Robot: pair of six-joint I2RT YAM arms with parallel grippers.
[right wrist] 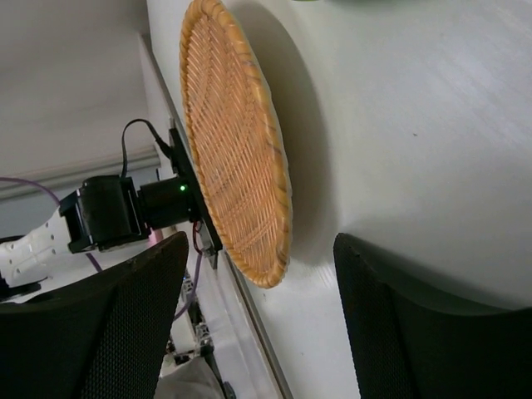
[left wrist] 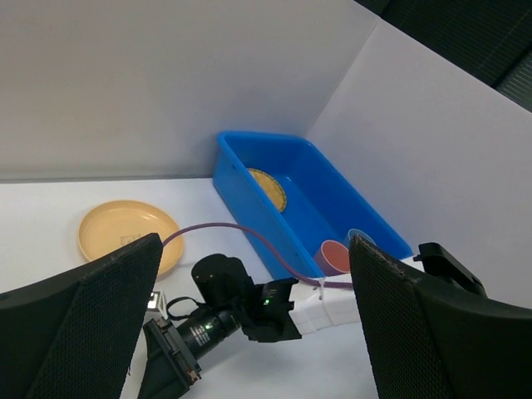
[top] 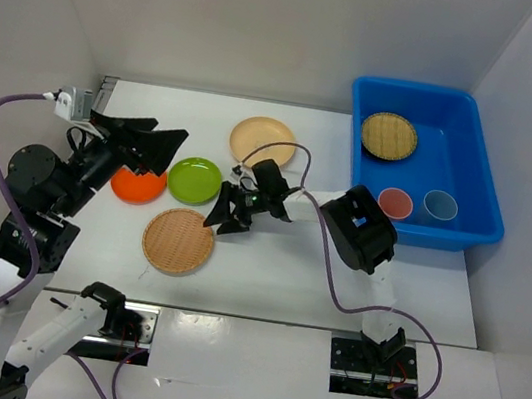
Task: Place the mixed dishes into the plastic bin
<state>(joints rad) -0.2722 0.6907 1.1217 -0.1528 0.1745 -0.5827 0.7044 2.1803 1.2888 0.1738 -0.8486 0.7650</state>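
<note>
— What was shown from overhead?
— The bin [top: 435, 93] was seen at the far right of the surface [top: 273, 282], with one woven plate [top: 388, 136], a pink cup [top: 395, 202] and a blue cup [top: 439, 204] already laid inside. An orange plate [top: 134, 189], a green plate [top: 194, 179], a beige plate [top: 263, 141] and a second woven plate [top: 178, 240] were found out on the surface. The right fingers [top: 235, 223] were held just beside that second woven plate's rim, and the left fingers [top: 158, 147] high above the surface.
— And from the left wrist?
— The left fingers were spread wide, with nothing between them.
— From the right wrist?
— The right fingers were parted and empty. The second woven plate's edge was lined up ahead of the gap, untouched as far as could be told.
— Which step was judged to be in hand?
— The pickup of that plate. A pinch on its thin rim would be called for, then a lift and a carry rightward over the bin's wall.
</note>
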